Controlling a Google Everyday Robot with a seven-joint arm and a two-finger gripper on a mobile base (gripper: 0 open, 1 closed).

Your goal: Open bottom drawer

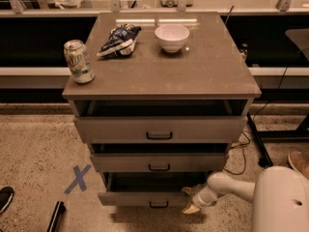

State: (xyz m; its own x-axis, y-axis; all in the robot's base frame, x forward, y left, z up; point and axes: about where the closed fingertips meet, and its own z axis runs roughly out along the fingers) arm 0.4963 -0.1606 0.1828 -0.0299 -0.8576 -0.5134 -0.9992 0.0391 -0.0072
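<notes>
The grey-brown cabinet has three drawers. The bottom drawer is the lowest one, with a low flat front and a small black bar handle. It stands pulled out a little, with a dark gap above its front. My gripper is at the right end of that drawer front, low near the floor, on the end of my white arm. One light fingertip shows below the drawer's corner. The middle drawer and the top drawer also stand slightly out.
On the cabinet top stand a green soda can, a chip bag and a white bowl. A blue tape X marks the floor at left. A shoe is at far left, cables at right.
</notes>
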